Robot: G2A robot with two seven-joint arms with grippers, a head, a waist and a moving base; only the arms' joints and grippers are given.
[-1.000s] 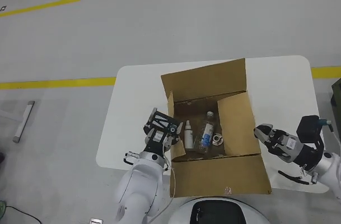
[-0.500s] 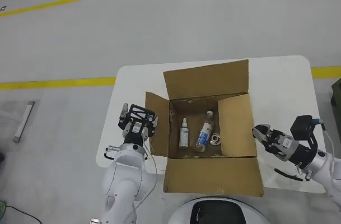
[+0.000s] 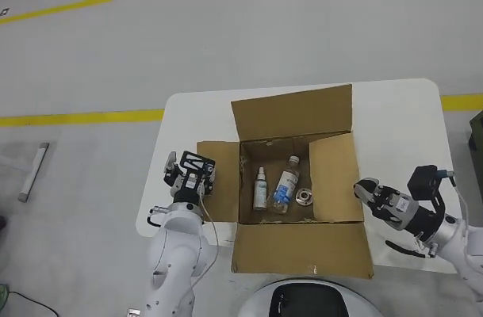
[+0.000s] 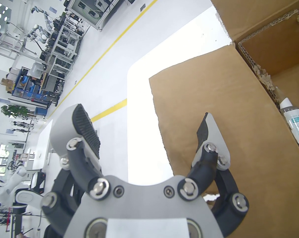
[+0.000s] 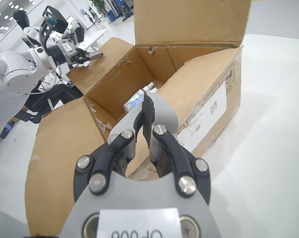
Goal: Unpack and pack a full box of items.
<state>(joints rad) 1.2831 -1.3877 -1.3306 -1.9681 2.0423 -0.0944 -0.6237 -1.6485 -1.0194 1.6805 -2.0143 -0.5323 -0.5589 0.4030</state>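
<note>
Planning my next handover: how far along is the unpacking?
Done: the box has three flaps open. In hand: nothing; the left gripper hovers over the left flap, jaws open, and the right gripper sits beside the right flap, jaws shut on nothing. Left: a white bottle, a clear bottle and a small metal part lie inside, not yet lifted out; repacking comes after.

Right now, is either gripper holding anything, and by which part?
Nothing is held. The left gripper is open above the box's left flap; the right gripper is shut on nothing, by the right flap.
</note>
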